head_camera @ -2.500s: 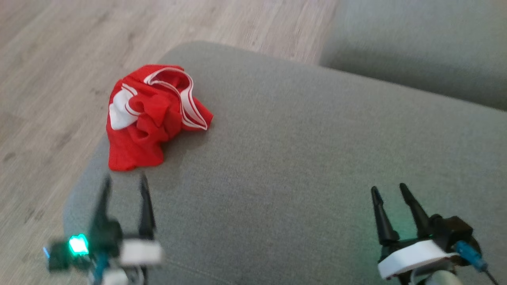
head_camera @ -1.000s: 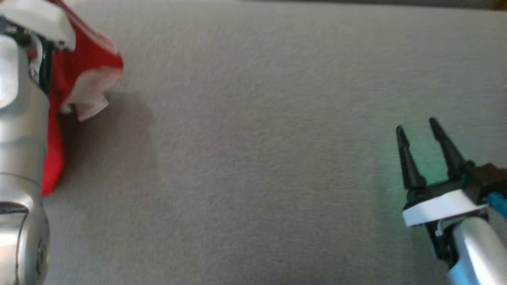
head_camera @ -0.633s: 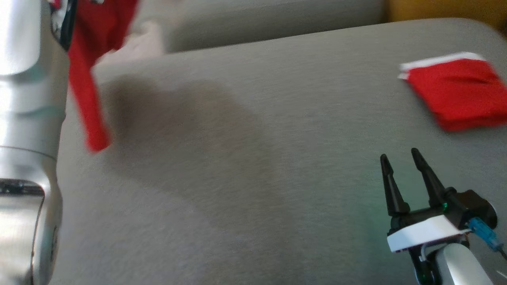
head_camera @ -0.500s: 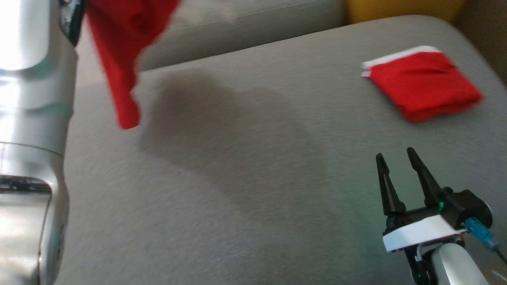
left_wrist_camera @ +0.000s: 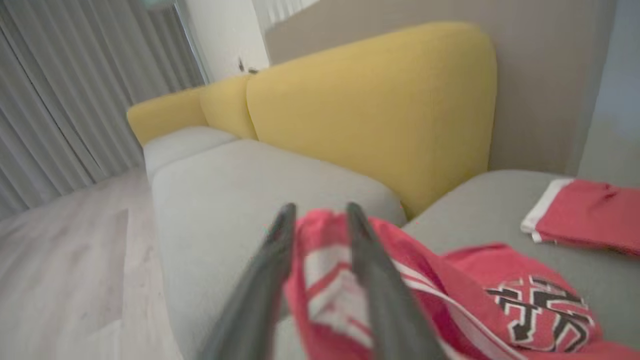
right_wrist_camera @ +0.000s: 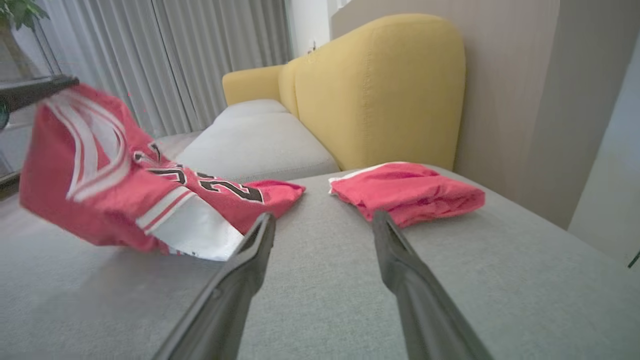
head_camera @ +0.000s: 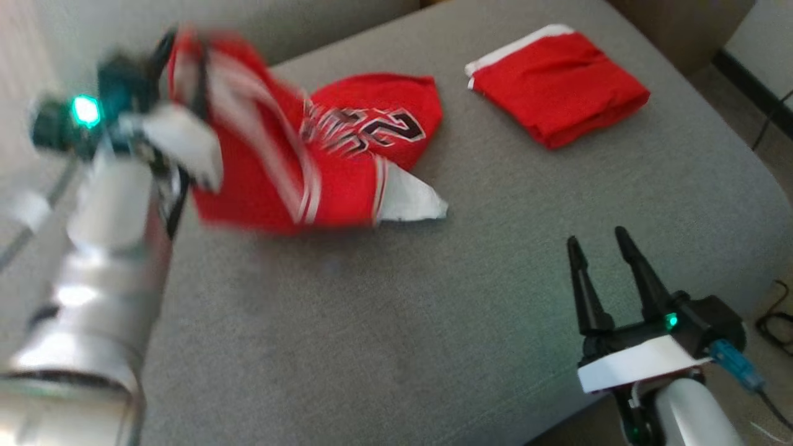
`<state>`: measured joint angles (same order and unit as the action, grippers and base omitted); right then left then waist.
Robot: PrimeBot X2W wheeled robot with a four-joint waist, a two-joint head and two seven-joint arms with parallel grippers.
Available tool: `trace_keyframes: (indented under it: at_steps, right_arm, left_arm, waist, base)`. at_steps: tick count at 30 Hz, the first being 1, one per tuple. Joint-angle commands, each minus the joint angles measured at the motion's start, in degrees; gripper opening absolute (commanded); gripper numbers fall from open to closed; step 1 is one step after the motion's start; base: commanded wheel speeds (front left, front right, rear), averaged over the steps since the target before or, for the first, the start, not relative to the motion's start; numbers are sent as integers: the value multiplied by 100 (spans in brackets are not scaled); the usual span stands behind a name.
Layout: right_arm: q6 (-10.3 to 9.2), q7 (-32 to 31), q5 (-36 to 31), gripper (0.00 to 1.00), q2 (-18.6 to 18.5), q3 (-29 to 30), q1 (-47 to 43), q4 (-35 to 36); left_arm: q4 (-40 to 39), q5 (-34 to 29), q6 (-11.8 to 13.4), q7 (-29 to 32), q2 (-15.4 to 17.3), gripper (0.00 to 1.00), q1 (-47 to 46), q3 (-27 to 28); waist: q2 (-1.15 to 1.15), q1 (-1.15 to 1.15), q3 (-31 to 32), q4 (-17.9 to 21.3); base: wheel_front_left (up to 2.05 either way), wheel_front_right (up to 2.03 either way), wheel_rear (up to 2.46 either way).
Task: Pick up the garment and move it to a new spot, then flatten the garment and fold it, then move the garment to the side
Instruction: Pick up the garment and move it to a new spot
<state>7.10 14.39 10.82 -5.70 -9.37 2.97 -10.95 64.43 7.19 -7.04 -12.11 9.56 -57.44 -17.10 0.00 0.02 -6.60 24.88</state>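
Observation:
The garment is a red jersey with white trim and a black-and-white number. Its far part lies on the grey sofa cushion, while its near end is lifted at the upper left. My left gripper is opening on that lifted end, blurred by motion. In the left wrist view the red cloth sits between and beyond the fingers of the left gripper. My right gripper stands open and empty at the lower right, apart from the jersey, and it frames bare cushion in its own view.
A folded red garment with a white edge lies at the cushion's far right. A yellow backrest rises behind it, and a second grey cushion lies beyond. Dark cables lie on the floor past the right edge.
The camera has swung right. My left gripper took the jersey from the cushion's left end, lifted it and carried it rightward; part of it now rests on the cushion. The right gripper stayed open.

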Motion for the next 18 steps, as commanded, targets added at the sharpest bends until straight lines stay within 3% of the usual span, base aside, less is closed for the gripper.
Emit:
trace_keyframes:
  at_steps: [1,6,10,18]
  right_arm:
    - [39,61,51,100,39,-177,184,157]
    - [39,61,92,100,83,-236,61,51]
    - [39,61,132,100,73,-193,-127,-65]
    - [39,61,189,100,68,-35,-469,-292]
  left_arm:
    - [-161,72,85,-140,121,100,-95,133]
    - [-518,242,394,-280,-166,100,697,285]
    - [-1925,319,901,-286,-409,100,2036,555]
    - [-4218,600,1384,-287,-663,100,4776,572]
  waist:
    - [0,-2,-148,-82]
    - [0,-2,-2,-392]
    - [0,-2,352,-837]
    - [0,-2,904,-1800]
  base:
    - [0,0,0]
    - [0,0,0]
    - [0,0,0]
    - [0,0,0]
